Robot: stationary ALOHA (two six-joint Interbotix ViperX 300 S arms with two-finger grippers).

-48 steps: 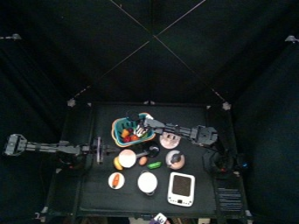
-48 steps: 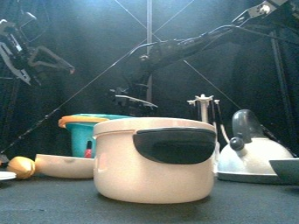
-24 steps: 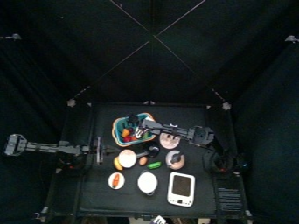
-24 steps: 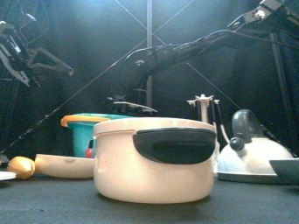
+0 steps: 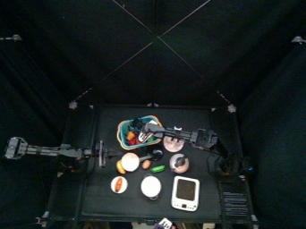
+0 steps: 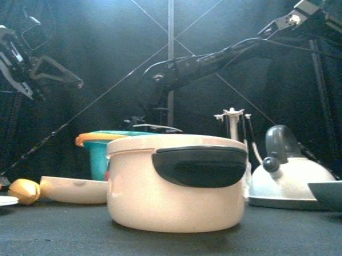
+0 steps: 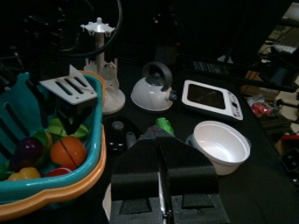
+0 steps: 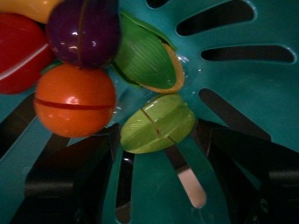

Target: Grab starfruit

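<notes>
In the right wrist view a green ridged fruit that I take for the starfruit lies on the floor of the teal basket. It touches a second yellow-green piece. My right gripper hangs open just above it, one jaw on each side. From above, the right gripper sits over the basket. An orange, a purple fruit and a red one crowd beside the starfruit. My left gripper rests shut at the table's left, clear of the basket.
Up front stand a cream pot, a kettle and a shallow bowl. A white bowl, a kettle and a white scale lie to the right of the left arm. The basket's wall surrounds the right gripper.
My right gripper has moved left and sunk lower into the basket, still open. The left arm has not moved.
</notes>
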